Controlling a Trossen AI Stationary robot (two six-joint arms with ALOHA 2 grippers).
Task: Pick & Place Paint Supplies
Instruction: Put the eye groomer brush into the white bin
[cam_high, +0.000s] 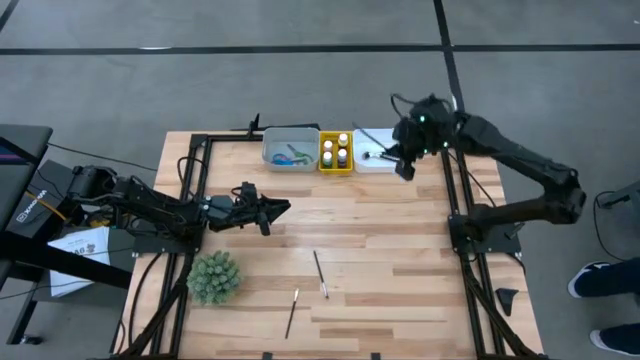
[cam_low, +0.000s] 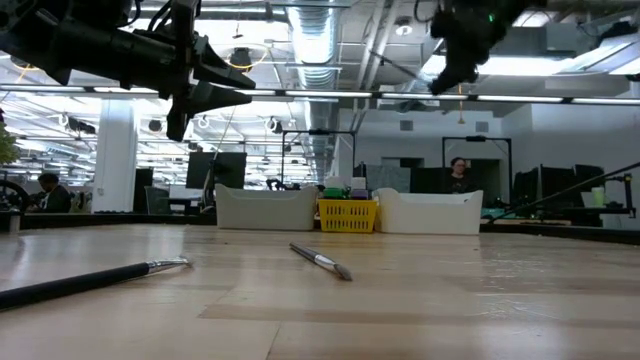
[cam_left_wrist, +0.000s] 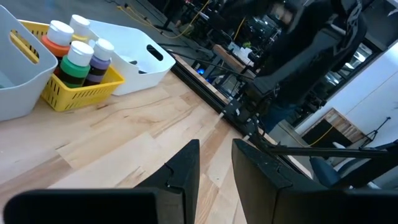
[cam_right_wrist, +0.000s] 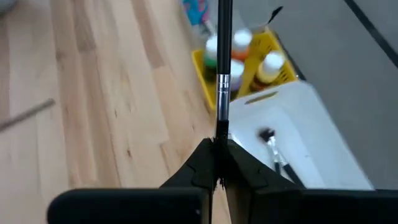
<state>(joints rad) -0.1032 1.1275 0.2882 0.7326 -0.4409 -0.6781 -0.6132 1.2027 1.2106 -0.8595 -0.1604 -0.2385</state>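
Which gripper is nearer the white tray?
Right. The right gripper, shut on a brush, hangs above the white tray; the left gripper is far off, mid-table.

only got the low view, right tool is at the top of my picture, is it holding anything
Observer: Yes, the right tool is shut on a paintbrush, up by the white tray.
Operator: anything in that tray
Observer: Two other brushes lie in it.
Operator: whats in the yellow tray
Observer: Four paint bottles stand in the yellow tray.
Operator: left tool got anything
Observer: No, the left tool is open and empty.
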